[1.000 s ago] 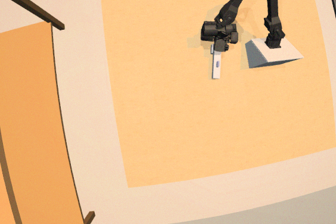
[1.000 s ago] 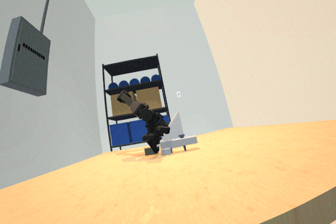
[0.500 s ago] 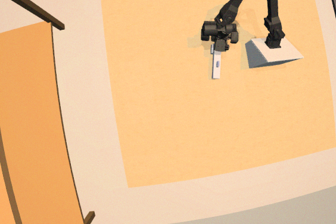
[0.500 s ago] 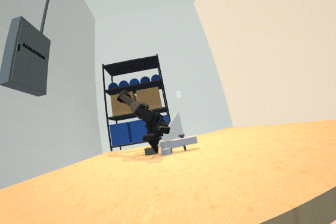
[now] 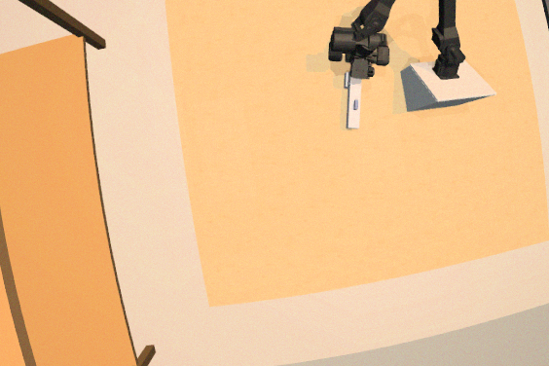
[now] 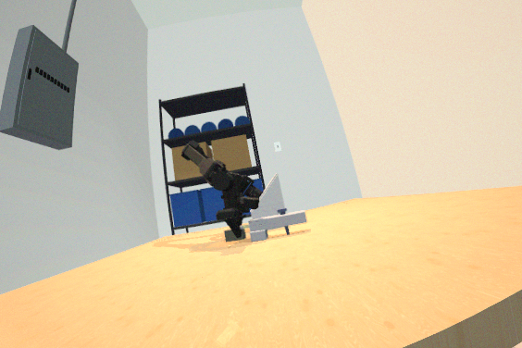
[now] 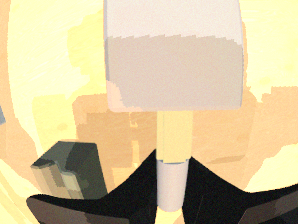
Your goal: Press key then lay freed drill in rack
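The drill [image 7: 171, 192] shows in the wrist view as a pale grey round end with a yellowish length behind it, reaching to the white holder block [image 7: 175, 70] [image 5: 353, 119] [image 6: 278, 220]. My gripper [image 7: 167, 154] [image 6: 241, 234] is low at the block's end, shut on the drill's exposed end. The blue key [image 5: 355, 104] [image 6: 281, 211] stands through the holder, its head at the top face and its shaft showing below. The dark grey-green notched block [image 7: 75, 165] [image 6: 229, 236], apparently the rack, is beside my left finger. The drill's far part is hidden inside the holder.
A small pale side block [image 5: 347, 80] [image 6: 258, 235] is at the holder's near end. The large white wedge [image 5: 457, 87] [image 6: 274, 198] carries my arm's base to the right in the top view. Shelving with boxes stands far behind.
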Tool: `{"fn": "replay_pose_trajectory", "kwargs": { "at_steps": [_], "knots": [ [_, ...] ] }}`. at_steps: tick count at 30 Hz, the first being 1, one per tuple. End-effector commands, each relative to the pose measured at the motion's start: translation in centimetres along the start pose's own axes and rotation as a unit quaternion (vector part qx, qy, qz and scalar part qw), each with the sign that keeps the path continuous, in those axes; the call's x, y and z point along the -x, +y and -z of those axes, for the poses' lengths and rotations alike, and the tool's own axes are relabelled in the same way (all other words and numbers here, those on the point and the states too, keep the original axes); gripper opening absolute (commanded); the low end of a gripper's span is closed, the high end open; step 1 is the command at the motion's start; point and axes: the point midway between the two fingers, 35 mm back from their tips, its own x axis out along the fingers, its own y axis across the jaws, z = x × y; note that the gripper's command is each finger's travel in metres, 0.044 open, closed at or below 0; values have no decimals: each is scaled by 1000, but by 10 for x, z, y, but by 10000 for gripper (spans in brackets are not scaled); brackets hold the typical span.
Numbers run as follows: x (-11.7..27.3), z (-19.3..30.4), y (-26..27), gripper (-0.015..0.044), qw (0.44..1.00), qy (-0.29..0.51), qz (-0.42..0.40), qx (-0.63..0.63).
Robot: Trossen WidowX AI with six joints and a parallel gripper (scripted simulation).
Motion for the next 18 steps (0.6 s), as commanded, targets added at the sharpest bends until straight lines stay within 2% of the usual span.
{"fn": "replay_pose_trajectory", "kwargs": {
  "at_steps": [1, 15, 18],
  "knots": [
    [1, 8, 0, 0, 1000, 2, 1, 2],
    [1, 27, 0, 0, 1000, 2, 1, 2],
    [1, 23, 0, 79, 1000, 2, 0, -1]
  ]
}}
